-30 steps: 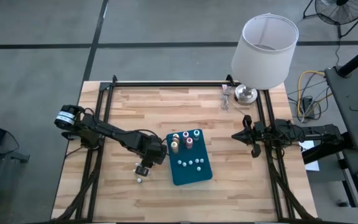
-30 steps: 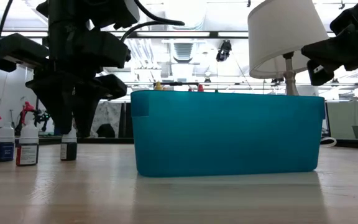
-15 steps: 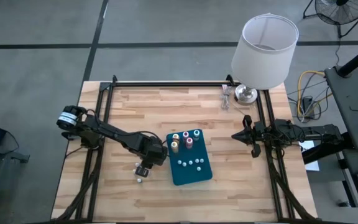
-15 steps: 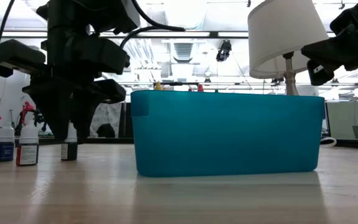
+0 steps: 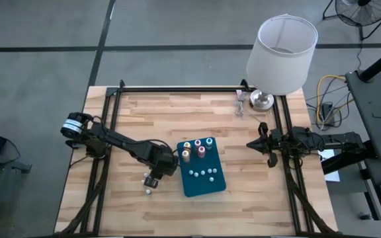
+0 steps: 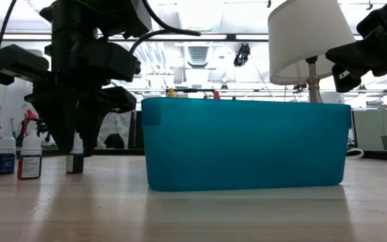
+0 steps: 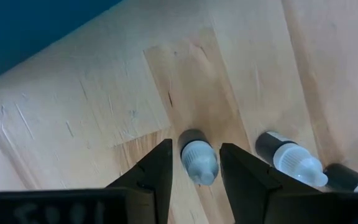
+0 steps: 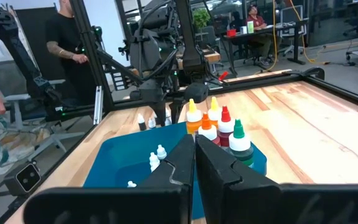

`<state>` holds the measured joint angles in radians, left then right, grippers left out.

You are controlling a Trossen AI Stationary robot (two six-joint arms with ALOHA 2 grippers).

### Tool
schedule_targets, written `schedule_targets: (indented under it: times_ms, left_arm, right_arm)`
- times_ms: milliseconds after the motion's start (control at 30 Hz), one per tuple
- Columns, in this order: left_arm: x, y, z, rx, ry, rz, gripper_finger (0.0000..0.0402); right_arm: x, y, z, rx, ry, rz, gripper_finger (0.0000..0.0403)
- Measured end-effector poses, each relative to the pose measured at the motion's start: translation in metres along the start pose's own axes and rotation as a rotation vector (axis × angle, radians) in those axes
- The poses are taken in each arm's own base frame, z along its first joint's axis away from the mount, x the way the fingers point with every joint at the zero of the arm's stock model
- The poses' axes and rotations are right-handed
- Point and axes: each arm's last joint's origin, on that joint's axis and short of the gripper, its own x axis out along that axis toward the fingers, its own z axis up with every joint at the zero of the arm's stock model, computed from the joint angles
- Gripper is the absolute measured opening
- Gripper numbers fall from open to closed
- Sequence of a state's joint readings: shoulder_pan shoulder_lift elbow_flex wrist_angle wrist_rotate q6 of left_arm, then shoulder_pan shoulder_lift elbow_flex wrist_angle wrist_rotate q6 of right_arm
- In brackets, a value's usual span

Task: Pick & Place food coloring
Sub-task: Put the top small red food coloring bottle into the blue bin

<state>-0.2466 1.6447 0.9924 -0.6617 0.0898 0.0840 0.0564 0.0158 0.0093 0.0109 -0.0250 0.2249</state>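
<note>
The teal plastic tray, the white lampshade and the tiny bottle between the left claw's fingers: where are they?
Teal plastic tray (image 6: 247,144): low view, on its front wall.
White lampshade (image 5: 282,54): high view, on its side.
Tiny white-capped bottle (image 7: 198,163): left wrist view, on its cap.

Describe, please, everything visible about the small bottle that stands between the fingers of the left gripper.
The small bottle has a dark body and a whitish, ribbed dropper cap. It stands upright on the wooden table, close to the teal tray, with two similar bottles beside it. The left gripper is lowered around it, one dark finger on each side of the cap. A narrow gap shows on both sides, so the fingers do not seem to press it yet. Its label cannot be read.
</note>
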Motion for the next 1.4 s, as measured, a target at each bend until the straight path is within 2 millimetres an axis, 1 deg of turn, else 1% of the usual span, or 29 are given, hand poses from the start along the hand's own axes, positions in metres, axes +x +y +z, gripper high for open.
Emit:
schedule_targets:
  times_ms: [167,433,600,700,900,1233,1333,1400]
  left_arm:
    - [0.000,0.000,0.000,0.000,0.001,0.000,0.0096]
    - [0.000,0.000,0.000,0.001,0.000,0.001,0.0045]
    - [0.000,0.000,0.000,0.001,0.001,0.000,0.0045]
    - [-0.004,0.000,0.001,0.000,0.022,-0.001,0.0048]
    - [-0.023,-0.001,0.012,0.002,0.006,0.000,0.0048]
    - [-0.067,-0.004,0.043,0.030,-0.084,0.007,0.0048]
    - [-0.077,-0.004,0.051,0.035,-0.123,0.011,0.0048]
    - [-0.079,-0.004,0.055,0.045,-0.134,0.013,0.0048]
  right_arm:
    - [0.000,0.000,0.000,0.000,0.000,0.000,0.0009]
    - [0.000,0.000,0.000,0.000,0.000,-0.001,0.0009]
    - [0.000,0.000,0.000,0.000,0.000,0.000,0.0009]
    - [0.000,0.000,0.000,0.000,0.000,0.000,0.0009]
    - [0.000,0.000,0.000,0.000,0.000,0.000,0.0009]
    - [0.000,0.000,0.000,0.000,0.000,0.000,0.0009]
    - [0.000,0.000,0.000,0.000,0.000,0.000,0.0009]
    - [0.000,0.000,0.000,0.000,0.000,0.000,0.0009]
